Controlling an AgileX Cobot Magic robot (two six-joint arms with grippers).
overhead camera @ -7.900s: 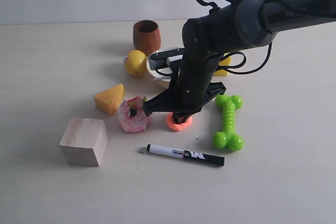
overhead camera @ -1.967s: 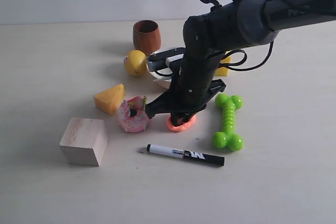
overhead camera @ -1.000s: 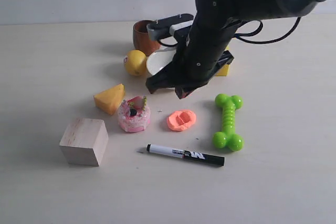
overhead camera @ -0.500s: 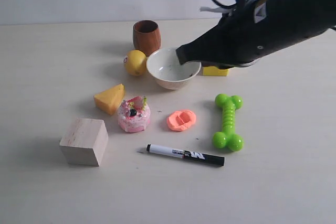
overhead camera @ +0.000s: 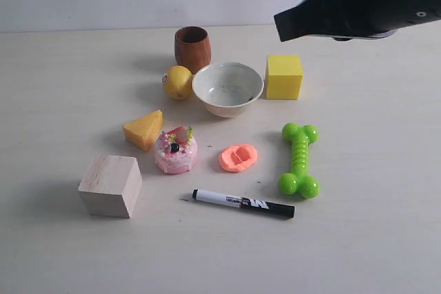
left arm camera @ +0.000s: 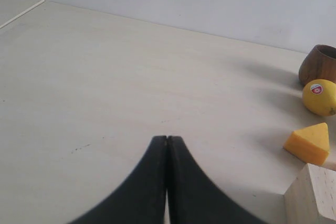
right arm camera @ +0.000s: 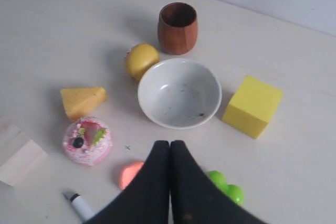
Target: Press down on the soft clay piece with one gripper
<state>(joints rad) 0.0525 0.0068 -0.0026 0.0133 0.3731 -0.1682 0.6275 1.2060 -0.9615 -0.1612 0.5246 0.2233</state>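
The soft clay piece (overhead camera: 238, 158) lies on the table as a flattened salmon-orange disc with a dent across its top, between the pink cake toy (overhead camera: 176, 151) and the green bone toy (overhead camera: 300, 160). In the right wrist view part of the clay (right arm camera: 129, 173) shows beside the fingers. My right gripper (right arm camera: 169, 142) is shut and empty, raised high above the table; in the exterior view its dark tip (overhead camera: 280, 27) hangs at the upper right, well clear of the clay. My left gripper (left arm camera: 167, 138) is shut over bare table, away from the clay.
A white bowl (overhead camera: 228, 88), a wooden cup (overhead camera: 192, 47), a yellow ball (overhead camera: 178, 82), a yellow cube (overhead camera: 284, 77), a cheese wedge (overhead camera: 144, 129), a wooden block (overhead camera: 110, 185) and a black marker (overhead camera: 242, 203) surround the clay.
The right gripper was down on the clay, then lifted off and swung up and to the right. The clay stays flattened and dented. The bowl and yellow cube are now uncovered.
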